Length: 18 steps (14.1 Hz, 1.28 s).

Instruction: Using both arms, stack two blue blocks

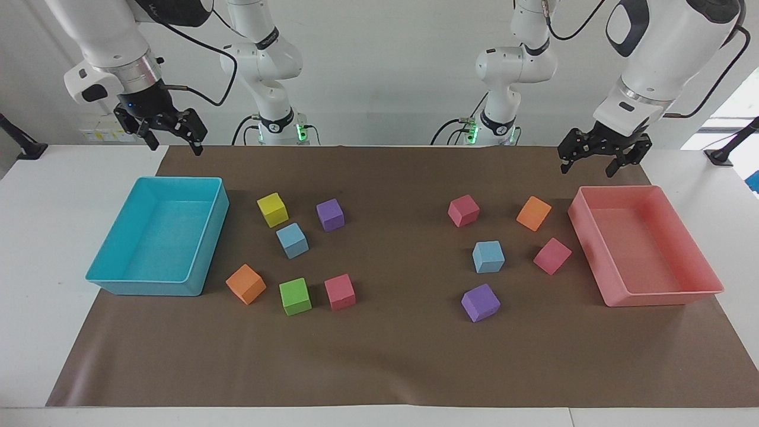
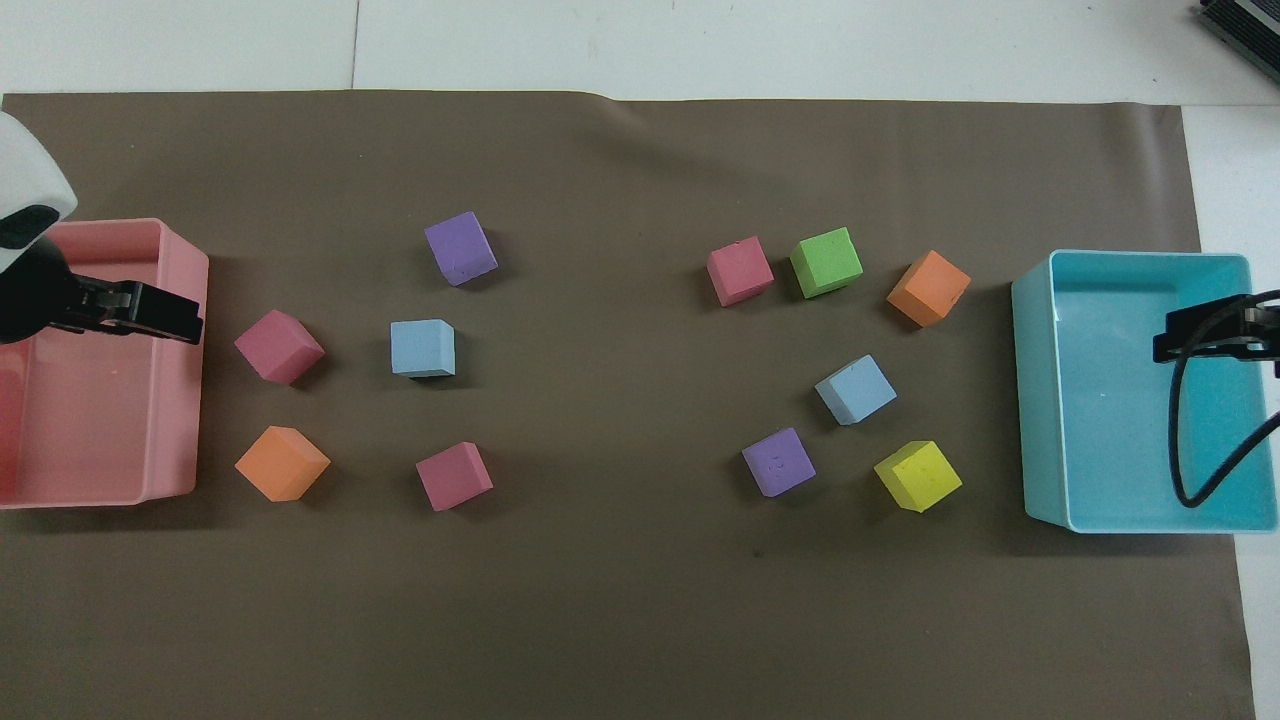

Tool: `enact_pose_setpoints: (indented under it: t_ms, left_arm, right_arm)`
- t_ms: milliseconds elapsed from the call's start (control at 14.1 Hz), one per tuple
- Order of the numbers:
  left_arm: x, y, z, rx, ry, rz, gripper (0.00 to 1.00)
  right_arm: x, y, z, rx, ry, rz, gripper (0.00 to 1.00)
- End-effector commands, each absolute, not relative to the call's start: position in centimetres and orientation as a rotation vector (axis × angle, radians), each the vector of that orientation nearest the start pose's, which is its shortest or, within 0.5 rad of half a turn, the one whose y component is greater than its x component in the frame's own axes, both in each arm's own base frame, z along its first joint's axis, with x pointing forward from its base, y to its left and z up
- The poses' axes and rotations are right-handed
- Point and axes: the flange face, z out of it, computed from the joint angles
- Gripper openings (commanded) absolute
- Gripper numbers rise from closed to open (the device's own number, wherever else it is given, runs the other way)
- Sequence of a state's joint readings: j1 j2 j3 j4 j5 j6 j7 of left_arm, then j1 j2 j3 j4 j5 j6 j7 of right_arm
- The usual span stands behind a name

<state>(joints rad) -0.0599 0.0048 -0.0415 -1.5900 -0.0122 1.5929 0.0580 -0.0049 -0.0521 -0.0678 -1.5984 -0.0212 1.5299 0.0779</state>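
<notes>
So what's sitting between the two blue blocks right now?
Nothing: between the blue block at the left arm's end and the blue block at the right arm's end only bare brown mat shows, clearest in the overhead view.

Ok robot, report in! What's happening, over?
Left pincer open, right pincer open, both up, empty. Two blue blocks apart on mat, unstacked. Nothing in the way.

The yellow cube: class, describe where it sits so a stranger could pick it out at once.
Start at the cyan bin at the right arm's end of the table. Beside it lies a cluster of six cubes; the yellow cube is the one nearest the robots on the bin's side, just nearer the robots than a blue block. It is the only yellow cube on the table.
</notes>
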Motion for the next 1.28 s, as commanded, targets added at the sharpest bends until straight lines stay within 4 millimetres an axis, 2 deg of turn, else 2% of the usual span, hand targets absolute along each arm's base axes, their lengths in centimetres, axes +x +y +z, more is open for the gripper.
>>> enact_pose_setpoints:
  t_ms: [0,213,710,1208]
  left_arm:
    - [55.4,-5.5,62.0,-3.134,0.236,0.007,1.00]
    - [55.4,-5.5,62.0,-3.134,0.238,0.005,1.00]
    - [55.4,-5.3,62.0,-3.135,0.234,0.010,1.00]
    - [55.4,-5.3,62.0,-3.135,0.234,0.010,1.00]
  right_arm:
    - [52.5,-4.0,63.5,-3.147,0.235,0.012,1.00]
    - [52.4,-3.8,63.1,-3.150,0.218,0.044,1.00]
    - [52.7,-1.4,63.2,-3.137,0.159,-0.005,1.00]
    - [52.6,-1.4,63.2,-3.136,0.149,0.000,1.00]
